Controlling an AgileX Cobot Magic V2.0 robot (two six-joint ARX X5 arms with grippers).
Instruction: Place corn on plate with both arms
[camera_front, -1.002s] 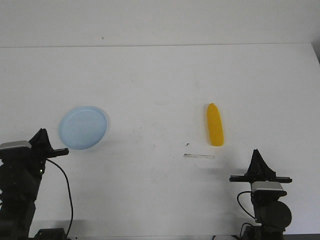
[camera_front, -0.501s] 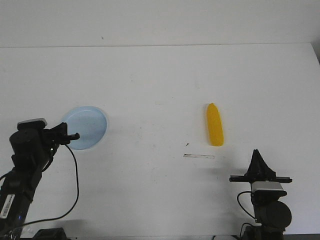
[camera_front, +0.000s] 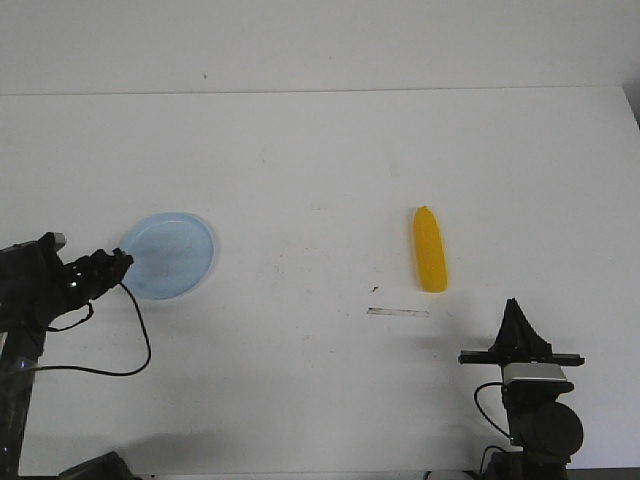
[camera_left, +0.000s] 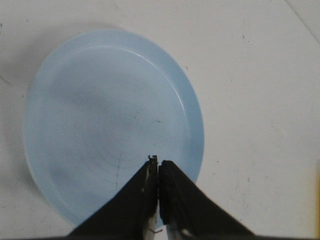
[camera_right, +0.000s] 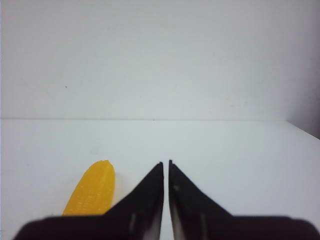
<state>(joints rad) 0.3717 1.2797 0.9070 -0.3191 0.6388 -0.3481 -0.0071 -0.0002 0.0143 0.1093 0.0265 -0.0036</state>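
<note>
Corn (camera_front: 430, 250): lying flat on the white table (camera_front: 320, 160), right of centre, nothing touching it. Long axis running near-to-far, tapered tip at the far end and leaning slightly left, blunt end toward the robot. Well apart from the plate (camera_front: 170, 252), which sits far over on the left with its dish bare.

Nearer of the two: the right gripper (camera_front: 514, 310), parked level, pointing forward near the table's front edge, fingers pressed together to a hairline slit. Corn from there: farther out and to the left, so probably a reach forward and leftward, then a turn of the wrist so the fingers close across the cob's narrow width, not along its length.

Left gripper (camera_front: 118, 262): fingers likewise pressed together, holding nothing, tips over the plate's near-left edge; well above the rim, not touching it.

Seen only from the right wrist: the corn (camera_right: 92, 192) lying just left of the closed fingers (camera_right: 155, 192), its ridged skin legible. Seen only from the left wrist: the plate's (camera_left: 75, 90) scuffed inner face and the closed tips (camera_left: 158, 165) hanging above it. Seen only from the front: the wide gap between corn and plate, and a thin pale strip (camera_front: 398, 313) just nearer than the cob.
</note>
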